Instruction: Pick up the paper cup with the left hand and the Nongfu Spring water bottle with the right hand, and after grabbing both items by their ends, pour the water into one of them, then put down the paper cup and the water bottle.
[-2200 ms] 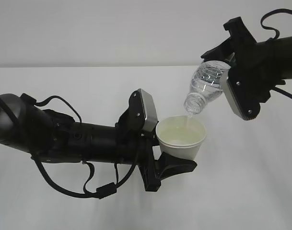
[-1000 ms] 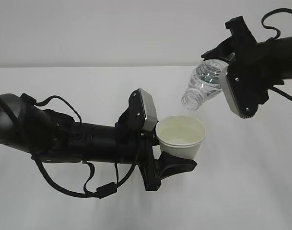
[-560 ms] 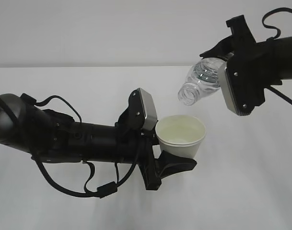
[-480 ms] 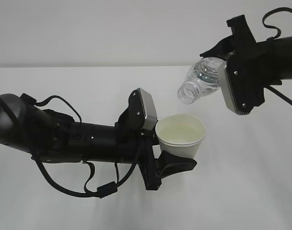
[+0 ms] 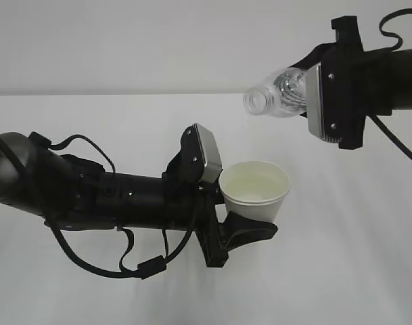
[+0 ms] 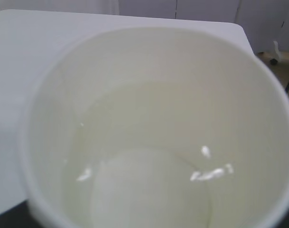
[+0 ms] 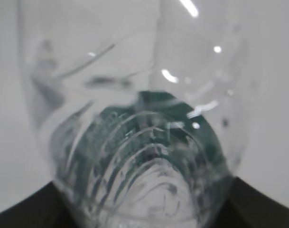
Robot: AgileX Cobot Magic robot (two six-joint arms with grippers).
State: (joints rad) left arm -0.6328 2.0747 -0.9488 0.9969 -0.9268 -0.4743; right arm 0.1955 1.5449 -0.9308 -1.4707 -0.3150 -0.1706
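- White tapered paper cup (image 5: 255, 191), upright, is clasped by the black left gripper (image 5: 229, 203); clear water (image 6: 149, 175) sits inside.
- Clear ribbed plastic bottle (image 5: 277, 96), lying level above and right of the cup, is clamped in the right gripper (image 5: 317, 95).

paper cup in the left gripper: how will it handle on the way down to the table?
The paper cup has water in its lower part, so it is probably bottom-weighted yet apt to slosh if tilted. Thin paper walls would likely dent under a harder squeeze from the left gripper. Open top: any tip spills.
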